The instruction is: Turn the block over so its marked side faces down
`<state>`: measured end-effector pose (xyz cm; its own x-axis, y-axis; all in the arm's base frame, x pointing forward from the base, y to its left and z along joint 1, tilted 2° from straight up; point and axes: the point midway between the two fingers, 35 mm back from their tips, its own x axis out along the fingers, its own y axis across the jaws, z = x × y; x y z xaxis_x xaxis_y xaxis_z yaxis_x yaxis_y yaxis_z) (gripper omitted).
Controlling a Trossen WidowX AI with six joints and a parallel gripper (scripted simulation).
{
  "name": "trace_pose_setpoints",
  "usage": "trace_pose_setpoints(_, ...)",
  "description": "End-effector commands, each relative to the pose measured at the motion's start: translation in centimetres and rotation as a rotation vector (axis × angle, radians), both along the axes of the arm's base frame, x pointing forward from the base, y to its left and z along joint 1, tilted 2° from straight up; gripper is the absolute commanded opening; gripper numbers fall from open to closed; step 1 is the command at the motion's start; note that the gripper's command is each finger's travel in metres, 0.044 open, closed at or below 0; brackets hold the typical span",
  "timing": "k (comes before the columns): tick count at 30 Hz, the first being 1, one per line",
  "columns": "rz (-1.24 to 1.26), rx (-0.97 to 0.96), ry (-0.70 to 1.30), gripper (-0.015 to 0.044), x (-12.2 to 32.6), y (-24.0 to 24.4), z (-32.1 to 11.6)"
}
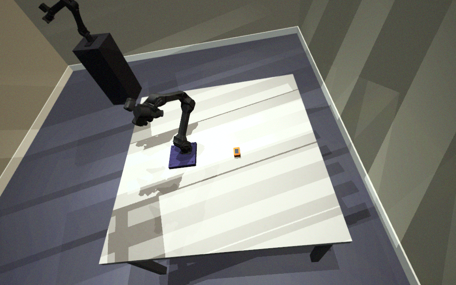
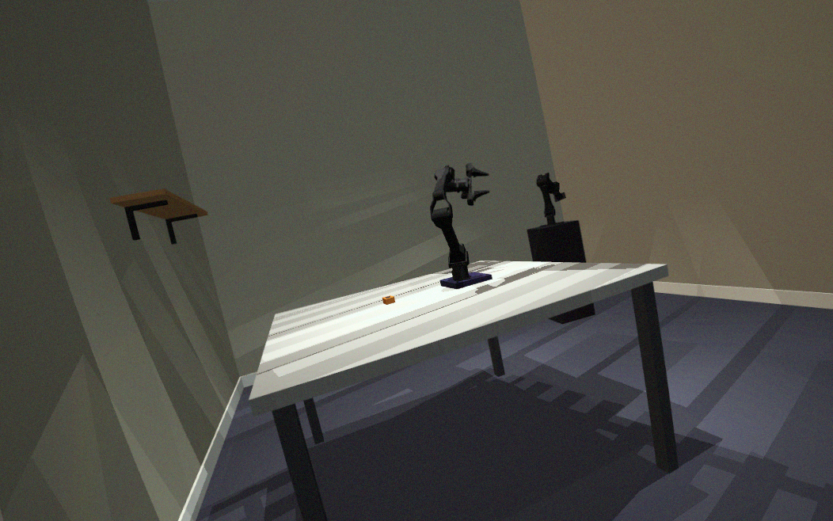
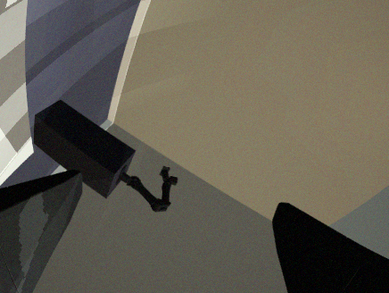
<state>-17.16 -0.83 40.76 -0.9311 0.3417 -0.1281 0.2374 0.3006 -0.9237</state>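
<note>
While the claw point(image 2: 487, 184) point(image 3: 179, 200) gapes, the block point(image 1: 236, 151) point(image 2: 388, 299) sits (marked side up).

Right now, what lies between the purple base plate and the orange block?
Only bare white table between plate and block, as the top view shows.

No lettering, label, brand, number or sign is showing legibly in the top, exterior or wrist view; the small orange block point(image 1: 236, 150) point(image 2: 389, 299) is displaying no readable text.
</note>
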Motion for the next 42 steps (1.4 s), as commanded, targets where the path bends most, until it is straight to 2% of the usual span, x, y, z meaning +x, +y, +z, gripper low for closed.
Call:
trace_pose_setpoints(1,0.009,0.000,-0.003,0.0426,0.0,-0.2,0.0)
trace_pose_setpoints(7,0.294,-0.039,-0.102,0.0440,-0.2,-7.7,-1.8)
trace_pose_setpoints(12,0.542,-0.084,-0.220,0.0440,2.1,-14.8,-4.1)
trace_pose_setpoints(18,0.814,-0.116,-0.398,0.0440,8.0,-21.9,-7.4)
trace_pose_setpoints(24,1.044,-0.091,-0.594,0.0440,16.2,-26.2,-11.0)
trace_pose_setpoints(33,1.303,0.038,-0.891,0.0440,30.1,-26.5,-16.4)
trace_pose_setpoints(42,1.432,0.260,-1.169,0.0440,42.6,-19.8,-22.0)
